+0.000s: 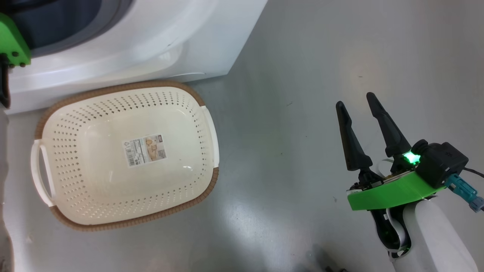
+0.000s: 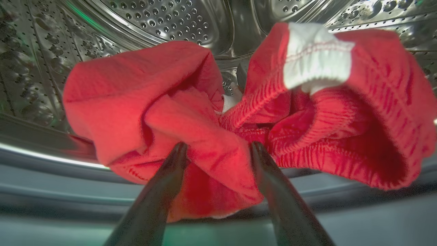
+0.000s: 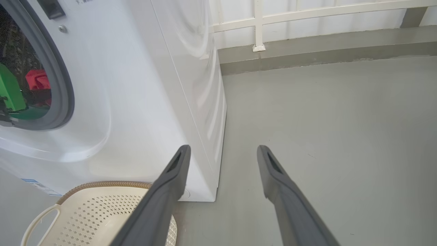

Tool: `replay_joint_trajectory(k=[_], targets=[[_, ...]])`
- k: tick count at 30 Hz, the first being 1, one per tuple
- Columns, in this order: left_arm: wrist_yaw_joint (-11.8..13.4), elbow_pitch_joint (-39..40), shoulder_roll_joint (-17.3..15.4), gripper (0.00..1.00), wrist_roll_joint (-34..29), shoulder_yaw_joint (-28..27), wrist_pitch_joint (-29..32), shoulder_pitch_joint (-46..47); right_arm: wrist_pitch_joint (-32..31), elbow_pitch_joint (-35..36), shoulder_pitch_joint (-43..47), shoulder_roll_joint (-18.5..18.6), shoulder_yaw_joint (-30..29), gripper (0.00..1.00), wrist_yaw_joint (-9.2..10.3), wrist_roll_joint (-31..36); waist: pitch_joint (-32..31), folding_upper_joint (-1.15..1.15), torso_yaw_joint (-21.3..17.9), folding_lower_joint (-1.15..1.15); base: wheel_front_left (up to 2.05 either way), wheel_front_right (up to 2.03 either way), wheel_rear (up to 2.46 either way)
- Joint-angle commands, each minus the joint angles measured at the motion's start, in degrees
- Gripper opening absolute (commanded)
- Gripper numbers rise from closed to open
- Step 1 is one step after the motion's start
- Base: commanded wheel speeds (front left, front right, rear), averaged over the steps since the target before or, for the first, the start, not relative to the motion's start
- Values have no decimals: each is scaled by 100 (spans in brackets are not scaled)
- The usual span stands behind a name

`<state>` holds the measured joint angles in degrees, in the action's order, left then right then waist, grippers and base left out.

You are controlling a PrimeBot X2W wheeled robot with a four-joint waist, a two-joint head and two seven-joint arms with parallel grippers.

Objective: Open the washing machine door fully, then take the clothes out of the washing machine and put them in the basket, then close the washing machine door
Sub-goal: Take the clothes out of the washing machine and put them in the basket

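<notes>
The clothes [image 2: 143, 95], a bright red bundle with a white patch [image 2: 315, 58], lie in the steel drum [image 2: 170, 17] of the washing machine [image 1: 151, 45]. My left gripper [image 2: 218, 148] is inside the drum, open, and its fingertips straddle a fold of the red fabric. In the right wrist view the clothes [image 3: 37, 80] show through the machine's uncovered opening. The washing machine door is out of view. The cream basket [image 1: 113, 88] stands on the floor against the machine's front with just a sticker [image 1: 145, 150] inside. My right gripper [image 1: 354, 99] hovers open over the floor to the basket's right, holding nothing.
The grey rubber gasket [image 3: 65, 95] rings the opening, and my left arm's green mount [image 1: 11, 41] sits at its edge. Bare grey floor [image 1: 287, 113] stretches right of the machine to a white wall rail [image 3: 258, 27]. The basket [image 3: 102, 212] lies to the left of my right gripper [image 3: 222, 148].
</notes>
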<state>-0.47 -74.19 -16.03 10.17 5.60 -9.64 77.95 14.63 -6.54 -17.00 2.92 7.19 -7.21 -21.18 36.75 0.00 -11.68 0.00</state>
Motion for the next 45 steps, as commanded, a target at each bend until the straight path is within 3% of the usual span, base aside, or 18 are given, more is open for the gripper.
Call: replay_joint_trajectory(k=[1,2,4,21,32,39,45], targets=[[45,86,-308,76,21,-27,13,92,37,145,26,-4,124,100,-28,-34,11,0,-13,0,0,0,0],[54,80,-318,47,24,-19,20,95,37,147,26,-4,126,100,-28,-39,16,0,-21,0,0,0,0],[64,72,-332,0,21,8,16,97,37,149,26,-4,125,100,-28,-46,17,0,-30,0,0,0,0],[-253,362,-68,0,321,-45,-526,-475,37,84,74,-4,-64,100,-28,83,-462,0,287,0,0,0,0],[-332,2349,128,0,334,-449,-535,-1995,37,-7,411,-4,-261,100,-28,191,-1101,0,576,0,0,0,0],[-406,3559,419,0,175,-791,-535,-2994,37,-55,730,-4,-414,100,-28,249,-1538,0,737,0,0,0,0],[-449,4147,583,0,79,-1023,-535,-3487,37,-70,868,-4,-446,100,-28,270,-1768,0,779,0,0,0,0]])
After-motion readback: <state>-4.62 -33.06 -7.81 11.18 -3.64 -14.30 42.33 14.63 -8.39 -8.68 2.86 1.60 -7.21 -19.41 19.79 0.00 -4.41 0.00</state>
